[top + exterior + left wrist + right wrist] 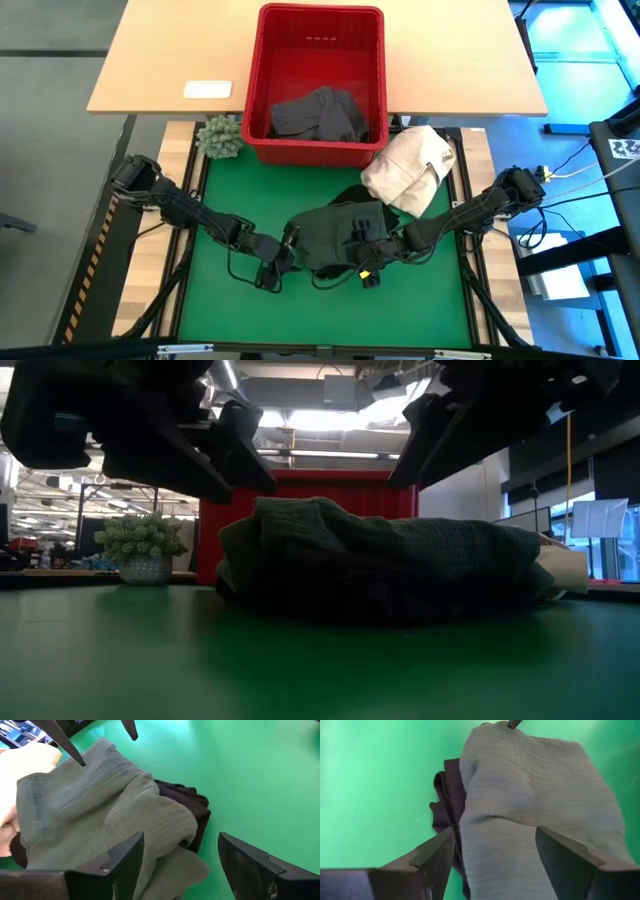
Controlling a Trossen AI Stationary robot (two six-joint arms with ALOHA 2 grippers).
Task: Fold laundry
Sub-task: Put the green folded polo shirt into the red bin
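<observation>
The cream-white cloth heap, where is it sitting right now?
In the high view the cream-white cloth heap lies on the table's right side, just off the red basket's near right corner and touching the dark green garment at centre.

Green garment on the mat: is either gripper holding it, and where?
Nothing is held. The left gripper and right gripper both stand open over the green garment, one at each end; their fingers close on no cloth.

A green-topped desk (230, 300) is carrying a folded dark green garment (335, 235) lying on a black one (355, 192) near its middle; a cream-white cloth heap (412, 168) is resting at its right edge; a red basket (318, 85) and a small potted plant (220, 137) are sitting along its far side.
</observation>
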